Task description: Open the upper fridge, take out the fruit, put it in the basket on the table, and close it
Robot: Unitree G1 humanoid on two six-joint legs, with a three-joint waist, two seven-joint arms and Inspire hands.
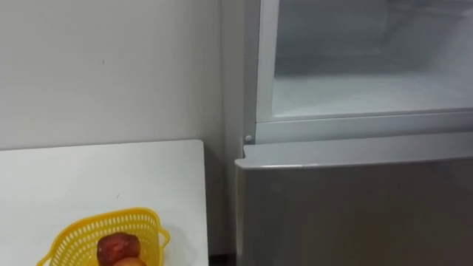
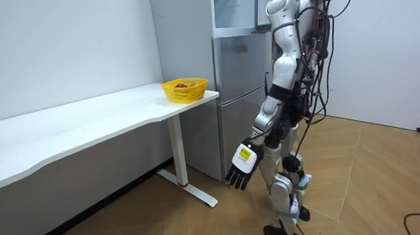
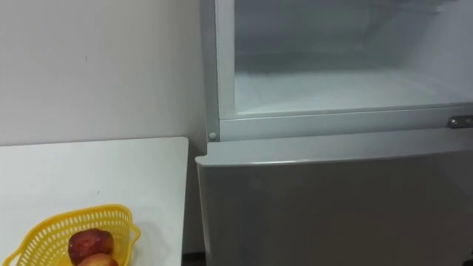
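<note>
Yellow lattice basket (image 1: 111, 216), round red fruit (image 1: 118, 246) inside, smooth grey fridge (image 1: 355, 214), left hand (image 2: 244, 162) fingers hanging straight

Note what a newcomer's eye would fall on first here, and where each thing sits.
The upper fridge compartment stands open and bare at upper right, above the closed lower door. A yellow basket of fruit sits on the white table beside it; the left hand hangs open at its side.

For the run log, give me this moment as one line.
stance: facing open upper fridge | left hand: hanging, open | yellow basket: fruit inside, on table
</note>
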